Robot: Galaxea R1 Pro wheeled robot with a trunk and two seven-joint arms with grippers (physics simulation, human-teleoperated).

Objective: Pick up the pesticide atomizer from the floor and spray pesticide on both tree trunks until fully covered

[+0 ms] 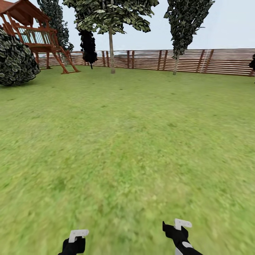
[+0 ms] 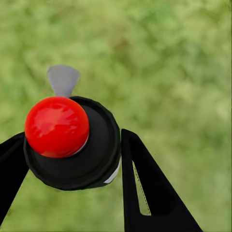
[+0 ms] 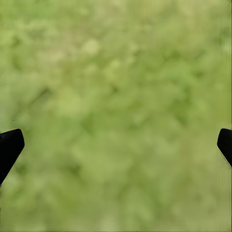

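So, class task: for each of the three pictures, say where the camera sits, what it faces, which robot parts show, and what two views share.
Head view: high on the robot, facing forward over the grass toward two pale-trunked trees and the fence; both pincers low.
Left wrist view: by the left pincer, looking down at grass past a red-capped black bottle between its fingers.
Right wrist view: by the right pincer, open, over grass.
Shared: grass.

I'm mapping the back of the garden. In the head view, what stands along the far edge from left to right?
Round bush → wooden play tower → all-black tree → pale-trunked tree → second pale-trunked tree, with the slat fence running behind them.
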